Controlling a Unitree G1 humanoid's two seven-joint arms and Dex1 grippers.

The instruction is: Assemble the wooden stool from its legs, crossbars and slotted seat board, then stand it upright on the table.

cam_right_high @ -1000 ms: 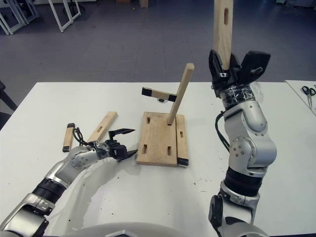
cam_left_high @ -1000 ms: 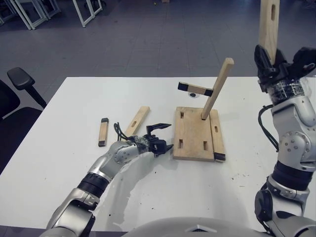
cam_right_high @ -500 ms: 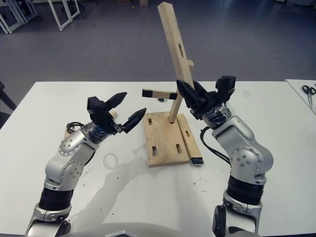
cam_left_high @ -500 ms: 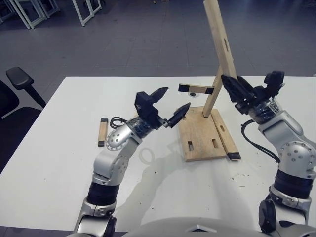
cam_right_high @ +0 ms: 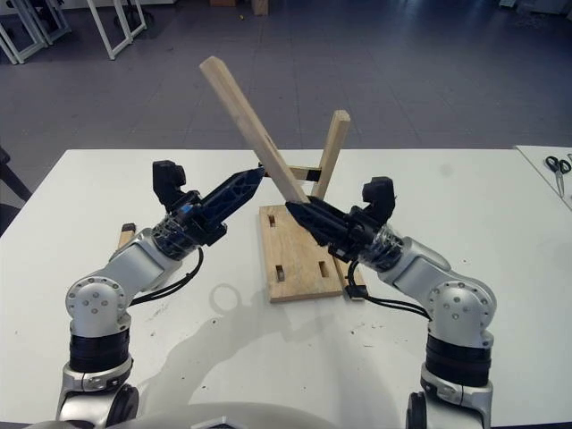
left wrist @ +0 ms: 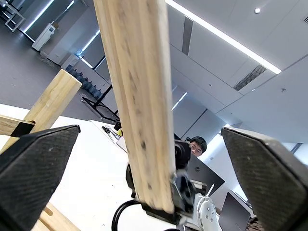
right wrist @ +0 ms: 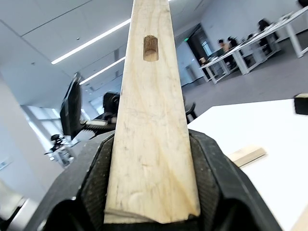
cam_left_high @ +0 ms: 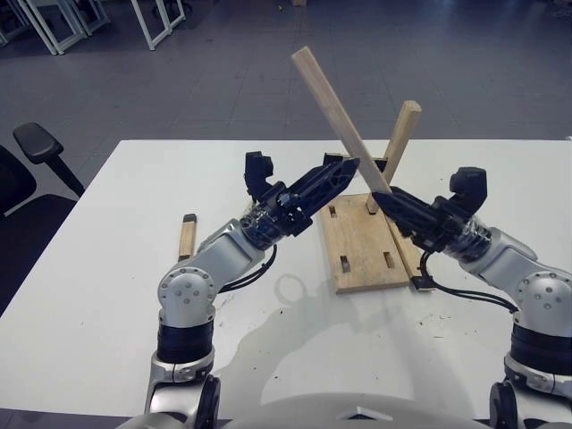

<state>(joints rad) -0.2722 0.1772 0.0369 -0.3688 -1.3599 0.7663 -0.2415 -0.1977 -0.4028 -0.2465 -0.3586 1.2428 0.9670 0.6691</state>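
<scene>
1 leg socketed, 1 leg in hand: stool assembly at an early stage

Progress, done: 1 pale wooden leg (cam_left_high: 399, 143) stands at a slant in a far corner slot of the flat slotted wooden seat board (cam_left_high: 362, 241). A short black-tipped wooden crossbar (cam_right_high: 299, 172) juts from its side. The board lies flat on the white tabletop (cam_left_high: 107, 268).

Progress, in hand: 1 long pale wooden leg with a peg hole (cam_left_high: 329, 100) is held tilted in the air above the board, its upper end leaning toward the robot's left. The right hand (cam_left_high: 384, 198) is clamped on its lower end, with the fingers (right wrist: 96, 183) pressed against both edges. The left hand (cam_left_high: 344, 170) sits beside the leg's midsection, spread wide. Its fingers (left wrist: 33, 163) stand on either side of the wood, gripping nothing.

Progress, left (judged): the held leg needs seating, the other legs and crossbars need fitting, and the stool then needs turning upright. Most of the job appears to be ahead.

Loose stock: 1 short black-tipped wooden bar (cam_left_high: 185, 238) lies well to the board's left. 1 black-ended wooden strip (cam_left_high: 408, 266) lies touching the board's right edge.

Containers: no bin or tray. The board's slots act as sockets: 1 is filled by the standing leg, and 3 others show open.
</scene>
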